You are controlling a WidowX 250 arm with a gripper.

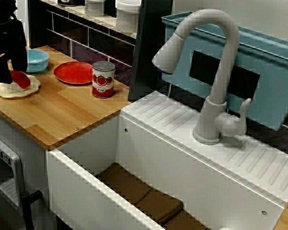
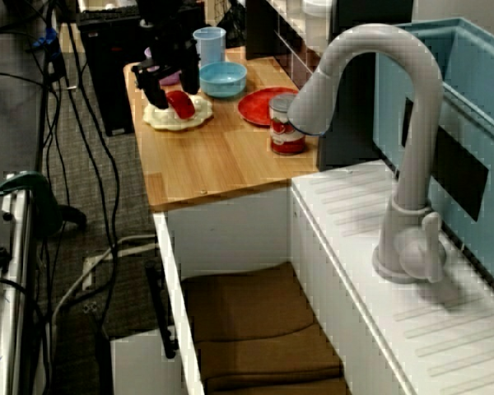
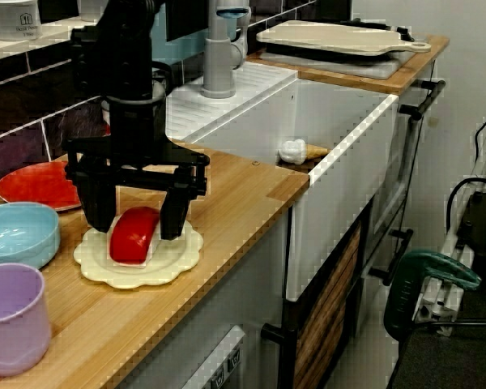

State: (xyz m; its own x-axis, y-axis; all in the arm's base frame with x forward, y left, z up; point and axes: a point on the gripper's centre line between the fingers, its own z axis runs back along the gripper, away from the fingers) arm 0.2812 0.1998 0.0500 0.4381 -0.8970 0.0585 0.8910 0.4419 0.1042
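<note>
The white sink [image 1: 77, 191] is filling the lower right of the view over the tap, with the grey tap [image 1: 224, 76] arching above its back ledge. The wooden bench [image 1: 62, 112] is running off to the left of that frame.

In the view from the bench end, the black hand [image 3: 136, 225] is hanging straight down at centre left. Its two fingers are standing on either side of a red piece [image 3: 134, 237], but I cannot tell whether they are pressing against it. The piece is sitting on a cream plate [image 3: 174, 258] with a wavy rim.

A red plate [image 1: 73, 73] is lying behind it toward the wall. A blue bowl [image 3: 16, 235] is sitting just beside the cream plate at the left edge. A purple cup [image 3: 8, 320] is standing in the lower left corner. A tomato can [image 1: 103, 79] is standing upright near the sink edge.

The piece is rounded and smooth, and the fingers are around its sides. I judge that it could twist or slip out of a grip. A drop might send it rolling toward the bench edge. If the fingertips are touching the cream plate, they could drag it into the bowl. A wide swing could also knock over the cup.
</note>
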